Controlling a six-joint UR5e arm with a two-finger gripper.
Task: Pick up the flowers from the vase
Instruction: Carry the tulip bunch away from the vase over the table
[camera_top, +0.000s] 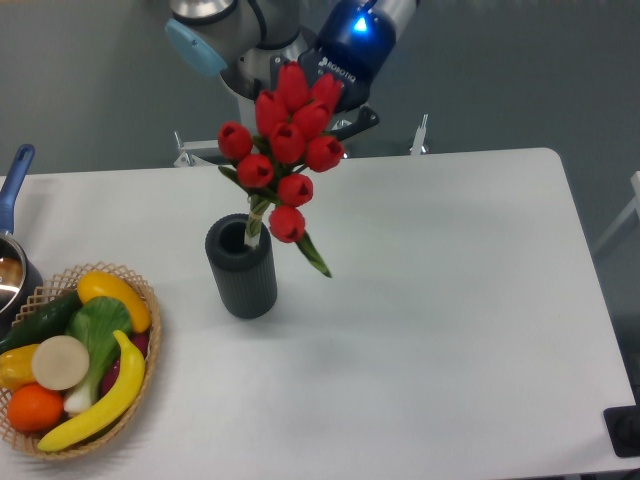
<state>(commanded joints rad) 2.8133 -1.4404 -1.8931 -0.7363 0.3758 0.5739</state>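
The vase (241, 267) is standing on the tabletop (430, 300), right of the basket (75, 360). The flowers (285, 160) are hanging above it, the claw (335, 100) sitting behind them.

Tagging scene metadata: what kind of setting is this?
Likely a lab test bench staged with household props: bare white table, plain grey backdrop, arm base bolted behind it, plus a vase, flowers and a fruit basket.

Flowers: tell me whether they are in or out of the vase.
Mostly out: the flowers hang raised above the vase, one stem end apparently still at its mouth.
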